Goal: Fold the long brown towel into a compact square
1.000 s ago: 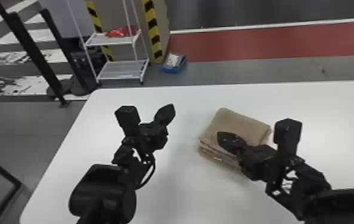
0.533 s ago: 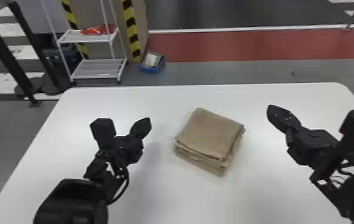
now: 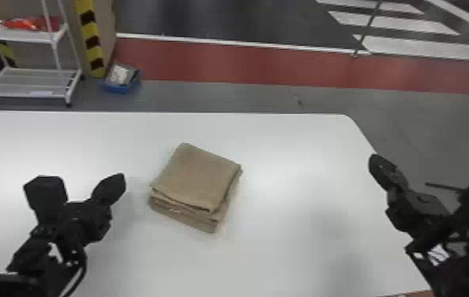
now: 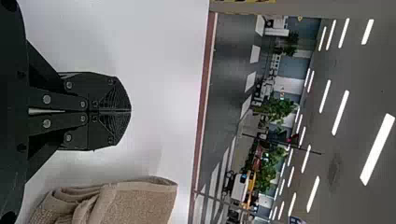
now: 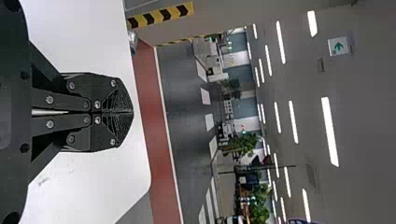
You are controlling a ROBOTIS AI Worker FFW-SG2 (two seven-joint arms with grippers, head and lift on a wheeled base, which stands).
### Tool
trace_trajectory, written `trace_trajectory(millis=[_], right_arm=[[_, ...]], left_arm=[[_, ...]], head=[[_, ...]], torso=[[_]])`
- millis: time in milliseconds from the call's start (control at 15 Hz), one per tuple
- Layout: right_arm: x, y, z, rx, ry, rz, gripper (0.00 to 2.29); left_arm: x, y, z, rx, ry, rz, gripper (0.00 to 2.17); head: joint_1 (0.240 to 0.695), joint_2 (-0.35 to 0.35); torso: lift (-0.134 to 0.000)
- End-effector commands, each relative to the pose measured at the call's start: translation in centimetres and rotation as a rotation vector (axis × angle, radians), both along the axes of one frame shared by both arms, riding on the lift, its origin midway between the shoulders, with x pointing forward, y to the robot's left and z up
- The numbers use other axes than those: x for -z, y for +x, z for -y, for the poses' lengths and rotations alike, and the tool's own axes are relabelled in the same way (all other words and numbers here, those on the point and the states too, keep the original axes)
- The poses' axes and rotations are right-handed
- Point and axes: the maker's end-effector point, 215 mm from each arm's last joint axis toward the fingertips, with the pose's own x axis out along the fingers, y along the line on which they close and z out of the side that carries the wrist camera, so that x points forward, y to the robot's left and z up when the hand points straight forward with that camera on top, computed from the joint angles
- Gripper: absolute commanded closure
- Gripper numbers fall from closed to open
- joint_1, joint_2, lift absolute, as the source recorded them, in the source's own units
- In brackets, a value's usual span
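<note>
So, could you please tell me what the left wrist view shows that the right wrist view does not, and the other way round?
Left wrist view: the left gripper, its fingers closed together, and part of the folded brown towel lying beside it.

Right wrist view: the right gripper, also closed, a rounded table corner and a green-and-white sign up by the ceiling.

Both views: the white tabletop, the red floor strip, green plants and the bright ceiling lights.

The brown towel [image 3: 200,177] lies folded, layers stacked, on the white table [image 3: 293,252]
</note>
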Motion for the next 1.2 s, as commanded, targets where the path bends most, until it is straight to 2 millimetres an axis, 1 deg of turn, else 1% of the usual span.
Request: trace_trajectory(millis=[0, 67, 133, 267, 400, 600, 733, 1000, 1067, 1133], right_arm=[[0.4, -1.8, 4.1, 0.074, 0.034, 0.004, 2.12], [0.6, -2.2, 4.5, 0.077, 0.045, 0.004, 2.12], [0.7, -2.5, 4.5, 0.074, 0.040, 0.007, 2.12], [0.5, -2.3, 3.7, 0.052, 0.045, 0.015, 2.12], [0.6, -2.2, 3.3, 0.041, 0.049, 0.015, 2.12], [0.4, -2.1, 3.0, 0.029, 0.070, 0.030, 2.12], [0.7, -2.0, 2.9, 0.027, 0.081, 0.027, 2.12], [0.7, -1.8, 2.4, 0.018, 0.089, 0.031, 2.12], [0.8, -1.8, 2.3, 0.015, 0.095, 0.030, 2.12], [0.6, -2.0, 2.2, 0.012, 0.094, 0.033, 2.12]], left_arm=[[0.2, -0.3, 0.9, 0.018, -0.013, -0.004, 2.14], [0.5, -0.6, 1.6, 0.031, -0.015, -0.011, 2.14], [1.3, -0.9, 2.1, 0.041, -0.015, -0.025, 2.14], [2.0, -1.5, 2.9, 0.055, -0.023, -0.038, 2.14], [2.2, -2.3, 4.4, 0.082, -0.025, -0.043, 2.14], [2.3, -4.7, 5.7, 0.114, -0.039, -0.062, 2.14], [2.3, -6.4, 7.1, 0.141, -0.049, -0.073, 2.14], [3.3, -9.4, 12.3, 0.233, -0.064, -0.117, 2.14], [3.5, -9.6, 12.8, 0.237, -0.042, -0.116, 2.14], [3.0, -9.3, 12.5, 0.230, -0.039, -0.105, 2.14]], head=[[0.695, -0.244], [0.695, -0.267], [0.695, -0.285], [0.695, -0.323], [0.695, -0.329], [0.695, -0.347], [0.695, -0.350], [0.695, -0.350], [0.695, -0.350], [0.695, -0.350]], torso=[[-0.123], [-0.123], [-0.123], [-0.123], [-0.123], [-0.123], [-0.123], [-0.123], [-0.123], [-0.123]])
